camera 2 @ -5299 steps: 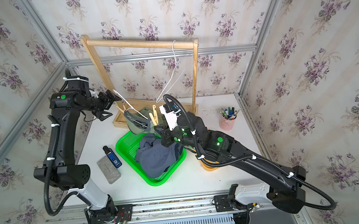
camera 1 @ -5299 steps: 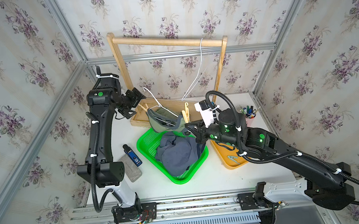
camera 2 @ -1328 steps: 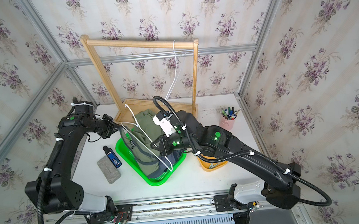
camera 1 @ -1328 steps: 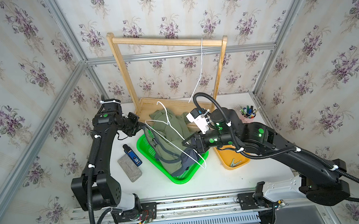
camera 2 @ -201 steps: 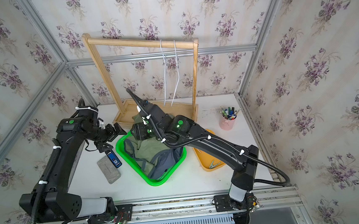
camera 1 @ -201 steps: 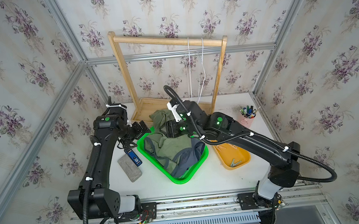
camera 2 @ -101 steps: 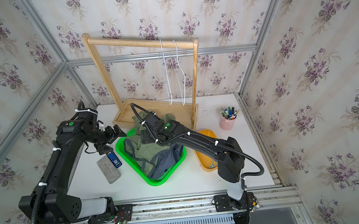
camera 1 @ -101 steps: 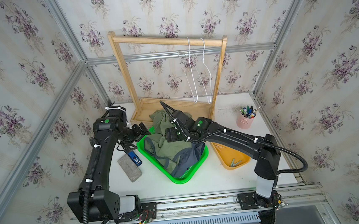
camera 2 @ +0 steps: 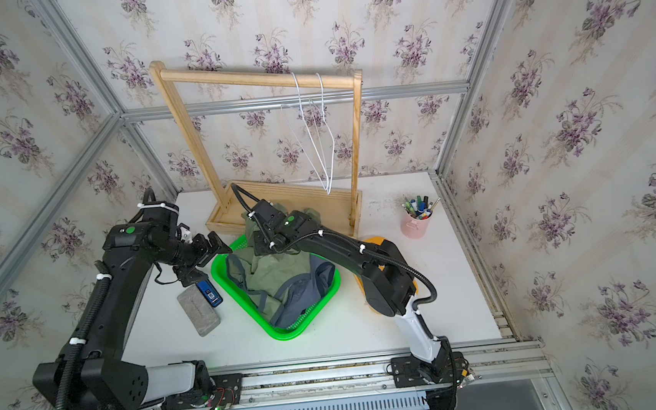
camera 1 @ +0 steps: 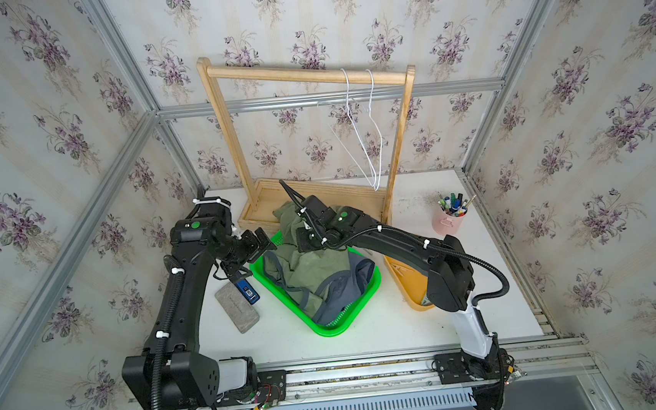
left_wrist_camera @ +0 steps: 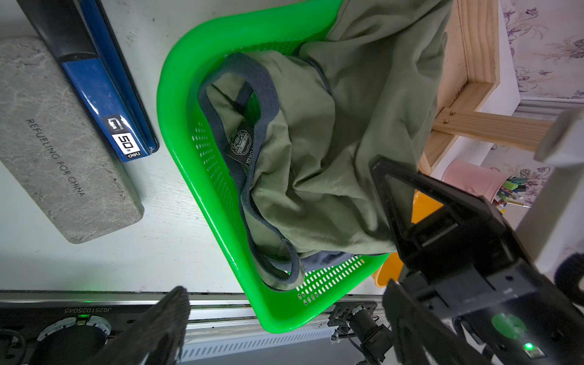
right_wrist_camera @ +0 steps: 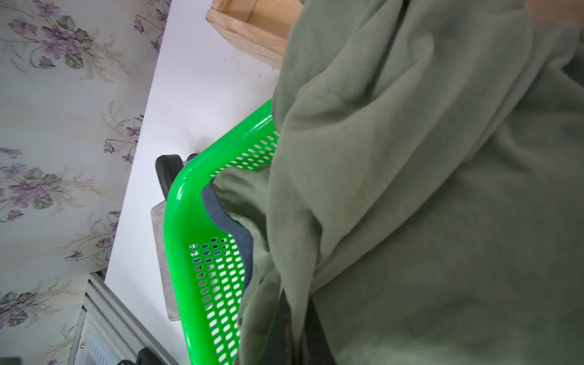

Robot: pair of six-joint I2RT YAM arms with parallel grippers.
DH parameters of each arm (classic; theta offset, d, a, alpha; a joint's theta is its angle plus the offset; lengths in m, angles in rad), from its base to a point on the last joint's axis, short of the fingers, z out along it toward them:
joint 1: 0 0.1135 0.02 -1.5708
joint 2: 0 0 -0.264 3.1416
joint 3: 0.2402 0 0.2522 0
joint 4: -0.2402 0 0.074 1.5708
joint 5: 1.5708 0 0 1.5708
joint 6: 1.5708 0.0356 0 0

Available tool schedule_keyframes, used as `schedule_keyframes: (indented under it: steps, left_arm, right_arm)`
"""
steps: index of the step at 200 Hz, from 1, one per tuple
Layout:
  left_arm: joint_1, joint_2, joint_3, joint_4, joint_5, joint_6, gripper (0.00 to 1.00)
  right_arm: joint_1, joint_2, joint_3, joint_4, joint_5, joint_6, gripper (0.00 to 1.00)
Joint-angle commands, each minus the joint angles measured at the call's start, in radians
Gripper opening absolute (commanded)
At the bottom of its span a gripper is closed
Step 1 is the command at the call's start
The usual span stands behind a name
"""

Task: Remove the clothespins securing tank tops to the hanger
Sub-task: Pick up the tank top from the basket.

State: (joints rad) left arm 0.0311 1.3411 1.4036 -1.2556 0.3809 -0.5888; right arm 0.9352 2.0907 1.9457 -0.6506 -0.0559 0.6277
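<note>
Both wire hangers (camera 1: 359, 139) now hang bare on the wooden rail (camera 1: 288, 75), high above and behind the right tool (camera 1: 304, 244). Some seconds ago 1 of them was down over the basket with the olive top draped on it. The 2 tops lie directly under and in front of that tool, heaped in the green basket (camera 1: 328, 330). The olive top (camera 1: 315, 269) is uppermost and spills over the far rim, with the navy top (camera 1: 345, 292) partly buried beneath it.

The right tool, apart 1 second ago, has closed, and its tip rests on the olive cloth (whether a fold is pinched between its fingers I cannot tell). The left tool (camera 1: 253, 254) stands wide apart and empty, just beside the basket's left corner, above the blue stapler (camera 1: 247, 290) on the tabletop (camera 1: 388, 331).

No clothespins show on hangers or cloth, and the orange tray (camera 1: 398, 276) behind the right arm is mostly hidden. Judging by this, the pins are off and the task looks all but finished.
</note>
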Motion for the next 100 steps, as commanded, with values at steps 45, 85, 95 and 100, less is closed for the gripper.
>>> schedule_keyframes:
  steps: [45, 85, 95, 100]
  left_arm:
    - [0.023, 0.014, 0.022, -0.012, 0.006, 0.013, 0.98]
    - [0.039, 0.021, 0.042, -0.01, 0.008, 0.01, 0.98]
    - [0.044, 0.025, 0.048, -0.009, 0.011, 0.008, 0.98]
    - [0.044, 0.028, 0.051, -0.009, 0.013, 0.007, 0.98]
  right_arm:
    - [0.004, -0.287, 0.011, 0.024, -0.04, -0.026, 0.0]
    - [0.026, -0.287, 0.289, -0.081, -0.042, -0.066, 0.0]
    - [0.032, -0.248, 0.432, -0.124, -0.056, -0.082, 0.0]
    - [0.034, -0.22, 0.518, -0.154, -0.056, -0.085, 0.0]
